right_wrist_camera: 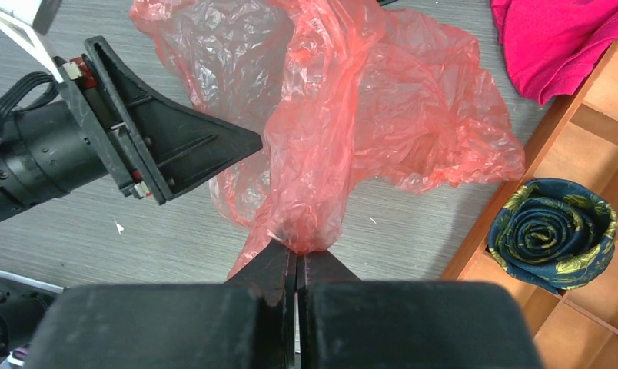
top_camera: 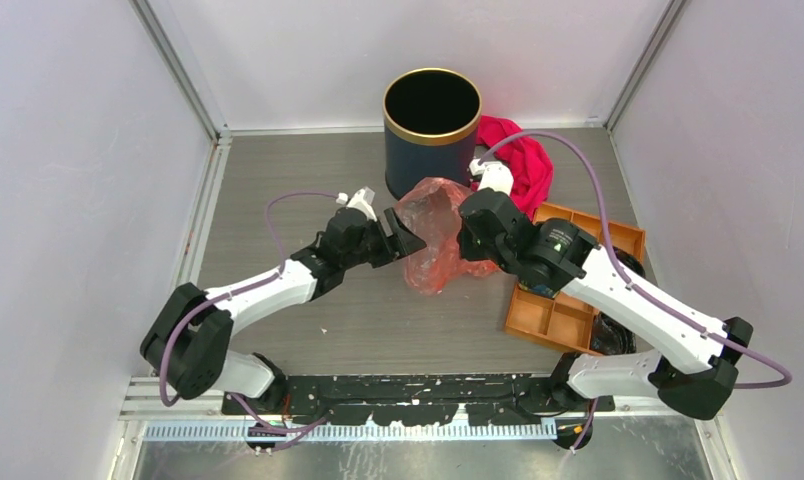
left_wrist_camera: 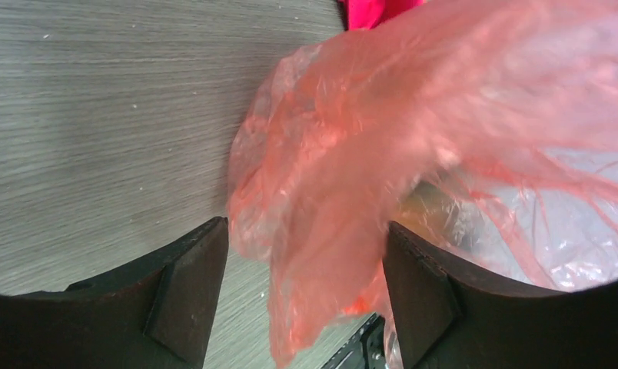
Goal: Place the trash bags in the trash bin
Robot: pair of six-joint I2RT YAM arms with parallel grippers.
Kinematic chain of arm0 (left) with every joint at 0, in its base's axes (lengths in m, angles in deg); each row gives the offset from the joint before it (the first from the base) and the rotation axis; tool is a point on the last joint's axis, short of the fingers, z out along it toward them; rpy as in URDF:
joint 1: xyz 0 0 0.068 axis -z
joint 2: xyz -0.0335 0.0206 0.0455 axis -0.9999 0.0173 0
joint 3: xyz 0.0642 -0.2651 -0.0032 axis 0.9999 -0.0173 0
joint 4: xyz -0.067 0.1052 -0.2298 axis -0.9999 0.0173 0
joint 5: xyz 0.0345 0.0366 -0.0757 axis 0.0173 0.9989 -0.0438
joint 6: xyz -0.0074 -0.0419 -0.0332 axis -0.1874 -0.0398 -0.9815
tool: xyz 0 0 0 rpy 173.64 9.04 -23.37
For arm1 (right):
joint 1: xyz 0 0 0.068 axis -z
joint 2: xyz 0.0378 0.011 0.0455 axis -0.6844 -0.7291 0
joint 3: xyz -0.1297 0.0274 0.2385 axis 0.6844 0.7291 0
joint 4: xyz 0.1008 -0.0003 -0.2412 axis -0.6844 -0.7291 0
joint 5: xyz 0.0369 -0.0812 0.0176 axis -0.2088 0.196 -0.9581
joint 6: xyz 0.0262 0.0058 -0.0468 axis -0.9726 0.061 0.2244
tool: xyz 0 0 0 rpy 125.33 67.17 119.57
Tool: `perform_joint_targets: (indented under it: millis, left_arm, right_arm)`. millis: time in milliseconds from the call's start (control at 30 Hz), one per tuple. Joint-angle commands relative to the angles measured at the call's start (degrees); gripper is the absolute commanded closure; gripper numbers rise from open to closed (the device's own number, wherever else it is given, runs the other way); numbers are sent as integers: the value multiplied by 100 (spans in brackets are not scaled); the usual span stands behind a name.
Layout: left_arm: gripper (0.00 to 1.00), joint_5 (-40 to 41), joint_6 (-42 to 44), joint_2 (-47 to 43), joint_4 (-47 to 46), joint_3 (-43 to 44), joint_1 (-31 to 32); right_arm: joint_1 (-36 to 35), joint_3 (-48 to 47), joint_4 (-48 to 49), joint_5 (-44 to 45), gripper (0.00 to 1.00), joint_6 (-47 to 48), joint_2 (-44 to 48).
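1. Trash bin (top_camera: 430, 165): upright, black interior shown.
2. Orange tray (right_wrist_camera: 590, 146): rolled floral cloth (right_wrist_camera: 556, 231) kept in one compartment.
3. Trash bag (top_camera: 433, 240): wrinkled translucent red, held up before bin; pinched by right gripper (right_wrist_camera: 297, 269) jaws; left gripper (left_wrist_camera: 306, 300) jaws apart.

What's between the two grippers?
The bag: right gripper pinches it, left gripper stands open around a fold. Top and wrist views.

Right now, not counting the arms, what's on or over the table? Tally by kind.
plastic bag: 1
bin: 1
cloth: 1
tray: 1
rolled blue fabric: 1
Total: 5
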State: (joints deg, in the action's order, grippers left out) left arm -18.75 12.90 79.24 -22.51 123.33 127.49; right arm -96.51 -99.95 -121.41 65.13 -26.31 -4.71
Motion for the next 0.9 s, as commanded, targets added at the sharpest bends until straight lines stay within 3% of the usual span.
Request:
perform_joint_targets:
  millis: [0,67,167,233,267,433,600,733,867]
  left_arm:
    - [30,35,-346,206,-916,110,6]
    - [40,64,-331,199,-854,219,11]
    - [68,320,-78,12,-399,428,3]
    - [94,535,178,-175,55,575,9]
    - [99,623,291,-266,392,673,6]
    - [100,757,682,-621,1180,911,2]
    - [100,1239,1134,-1066,1998,1080,2]
    - [100,1045,1409,-1278,2371,1301,10]
    - [100,839,1360,-1335,2470,1322,4]
  right_arm:
    - [-38,103,-22,138,99,-118,185]
    - [-36,185,-163,286,99,-140,241]
    - [-37,402,-435,536,99,-225,424]
    - [-35,606,-608,704,99,-344,617]
    - [-38,715,-708,803,98,-432,759]
    - [-38,1024,-1013,1167,95,-785,1083]
    - [-34,923,-1214,1491,77,-916,1161]
    - [-33,1061,-717,1075,47,-777,1398]
    - [-38,1420,260,358,33,-800,1598]
